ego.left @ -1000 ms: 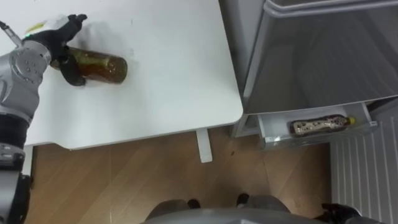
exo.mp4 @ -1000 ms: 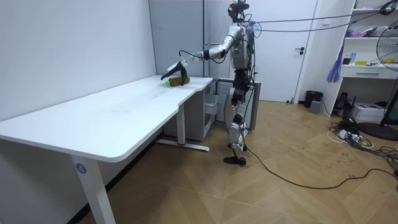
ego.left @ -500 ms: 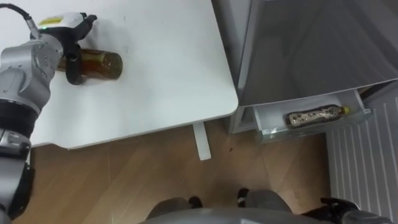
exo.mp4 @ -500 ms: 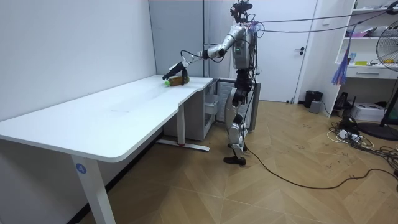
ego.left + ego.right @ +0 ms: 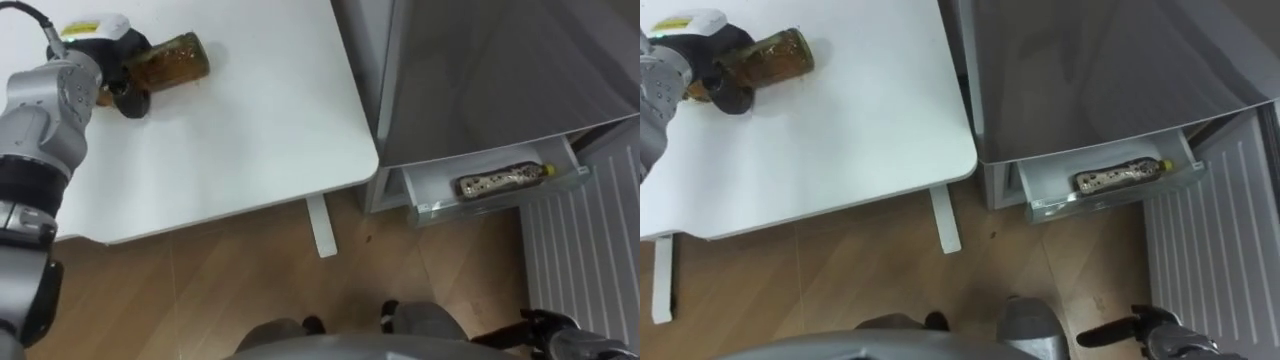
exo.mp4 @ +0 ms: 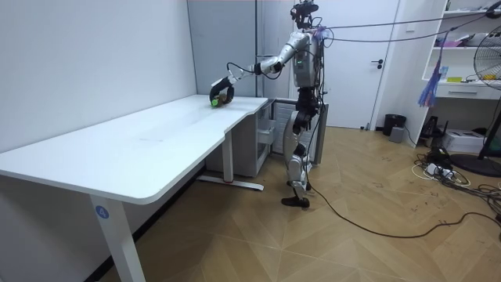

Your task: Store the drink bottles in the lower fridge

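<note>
A brown drink bottle (image 5: 172, 61) lies tilted on the far left of the white table (image 5: 250, 140), with my left hand (image 5: 112, 72) closing round its neck end. The room view shows that hand and bottle (image 6: 221, 92) at the table's far end. A second bottle (image 5: 505, 181) with a yellow cap lies in the open lower fridge drawer (image 5: 430, 198) on my right. My right hand (image 5: 1118, 332) hangs low at my right side, fingers stretched out and holding nothing.
The grey fridge body (image 5: 480, 70) stands above the drawer, close against the table's right edge. A white ribbed panel (image 5: 585, 260) lies right of the drawer. Wooden floor (image 5: 200, 280) stretches below the table's near edge, with a table leg (image 5: 320, 228) there.
My left hand has begun to close round the brown bottle, tilting it. The eye view has shifted a little to the right.
</note>
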`<state>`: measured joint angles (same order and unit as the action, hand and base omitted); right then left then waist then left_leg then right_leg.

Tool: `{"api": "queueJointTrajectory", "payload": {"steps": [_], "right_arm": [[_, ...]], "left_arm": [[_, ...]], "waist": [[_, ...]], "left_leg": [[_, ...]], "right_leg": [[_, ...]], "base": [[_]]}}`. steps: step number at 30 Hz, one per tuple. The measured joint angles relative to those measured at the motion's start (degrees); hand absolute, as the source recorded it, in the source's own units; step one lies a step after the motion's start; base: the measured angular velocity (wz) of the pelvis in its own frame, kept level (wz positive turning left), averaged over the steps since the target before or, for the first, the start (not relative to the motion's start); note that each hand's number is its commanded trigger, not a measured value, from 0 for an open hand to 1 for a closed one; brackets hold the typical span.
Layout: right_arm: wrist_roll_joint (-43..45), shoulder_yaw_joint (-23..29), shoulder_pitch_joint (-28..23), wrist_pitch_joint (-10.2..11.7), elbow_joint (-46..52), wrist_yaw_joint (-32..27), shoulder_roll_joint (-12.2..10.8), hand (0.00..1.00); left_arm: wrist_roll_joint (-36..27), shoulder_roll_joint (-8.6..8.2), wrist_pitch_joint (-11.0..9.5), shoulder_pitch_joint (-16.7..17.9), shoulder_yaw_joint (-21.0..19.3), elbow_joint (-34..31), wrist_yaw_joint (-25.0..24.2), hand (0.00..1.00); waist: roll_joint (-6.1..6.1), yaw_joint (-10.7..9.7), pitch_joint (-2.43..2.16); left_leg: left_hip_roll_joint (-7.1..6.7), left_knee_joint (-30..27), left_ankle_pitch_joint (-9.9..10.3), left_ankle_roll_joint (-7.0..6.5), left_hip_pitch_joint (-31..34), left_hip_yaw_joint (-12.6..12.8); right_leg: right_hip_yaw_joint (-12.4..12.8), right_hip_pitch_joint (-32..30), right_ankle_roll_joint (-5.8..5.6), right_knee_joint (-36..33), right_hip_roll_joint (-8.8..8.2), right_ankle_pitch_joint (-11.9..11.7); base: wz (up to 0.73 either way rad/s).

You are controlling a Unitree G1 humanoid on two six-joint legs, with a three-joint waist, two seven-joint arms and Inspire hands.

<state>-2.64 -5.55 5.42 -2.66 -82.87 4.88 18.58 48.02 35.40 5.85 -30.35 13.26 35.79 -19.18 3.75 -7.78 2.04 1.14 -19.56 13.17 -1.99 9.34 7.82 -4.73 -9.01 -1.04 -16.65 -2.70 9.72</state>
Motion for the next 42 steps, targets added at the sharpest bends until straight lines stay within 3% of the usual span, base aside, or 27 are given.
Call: {"api": "queueJointTrajectory", "payload": {"steps": [5,14,22,25,33,37,39,42], "right_arm": [[0.1,-0.02,0.19,-0.47,-0.19,0.05,-0.13,0.0],[-0.41,0.01,0.19,-0.5,0.42,0.42,-0.11,0.0],[-5.91,-0.94,-0.69,-0.42,3.16,0.24,-0.01,0.0],[-8.63,-1.12,-1.04,0.21,3.66,0.22,-0.05,0.0],[-9.6,-1.07,-2.63,3.27,7.65,0.38,-1.73,0.0],[-9.64,-1.06,-3.25,4.18,8.21,1.85,-3.11,0.0],[-9.56,-1.05,-4.79,4.57,9.68,2.91,-3.84,0.0],[-10.14,-1.07,-5.2,4.6,9.71,4.03,-4.52,0.0]], "left_arm": [[-0.16,-0.42,0.13,-0.14,-0.68,0.08,0.82,1.0],[-1.4,-0.42,-0.02,1.48,-1.65,-0.96,1.09,1.0],[-7.58,-0.48,0.03,3.82,-1.97,-1.17,2.85,1.0],[-11.51,-0.95,-0.89,5.87,-3.31,-2.21,4.12,1.0],[-26.55,-7.47,-5.85,15.04,-12.67,-4.49,10.13,1.0],[-31.46,-9.2,-6.3,19.15,-13.71,-9.21,10.76,1.0],[-36.81,-11.37,-7.17,22.33,-14.1,-12.17,10.64,1.0],[-41.73,-14.22,-7.15,24.88,-14.1,-15.88,10.22,1.0]], "waist": [[0.47,0.13,-0.29],[0.37,0.19,-0.36],[0.91,0.89,-1.01],[0.88,1.79,-1.4],[-0.23,3.81,-1.7],[-1.78,4.03,-2.12],[-2.56,4.56,-2.49],[-2.78,4.52,-2.45]], "left_leg": [[-0.1,0.22,0.01,-0.01,-0.35,0.1],[-0.67,1.45,0.0,-0.02,-1.92,0.0],[-0.8,2.96,-0.01,-0.02,-4.15,-0.06],[-0.89,3.96,-0.01,-0.01,-5.23,-0.36],[-0.93,6.1,-0.11,0.11,-8.9,-0.88],[-0.87,6.09,-0.13,0.09,-9.14,-1.15],[-0.89,6.1,-0.13,0.09,-9.49,-1.24],[-0.82,6.12,-0.12,0.08,-9.72,-2.08]], "right_leg": [[-0.01,0.27,-0.11,0.06,-0.12,-0.06],[-0.21,1.72,-0.29,0.97,-0.17,0.07],[-0.42,3.94,-0.4,2.23,-0.09,0.06],[-0.87,5.21,-0.38,3.3,-0.08,0.04],[-3.23,8.39,-0.4,4.15,-0.17,0.05],[-3.34,9.31,-0.41,5.13,-0.17,0.05],[-3.38,9.64,-0.4,5.07,-0.18,0.05],[-4.1,10.22,-0.41,5.09,-0.3,0.04]], "base": [[-0.02],[0.0],[0.0],[0.05],[0.04],[0.0],[0.0],[0.1]]}}
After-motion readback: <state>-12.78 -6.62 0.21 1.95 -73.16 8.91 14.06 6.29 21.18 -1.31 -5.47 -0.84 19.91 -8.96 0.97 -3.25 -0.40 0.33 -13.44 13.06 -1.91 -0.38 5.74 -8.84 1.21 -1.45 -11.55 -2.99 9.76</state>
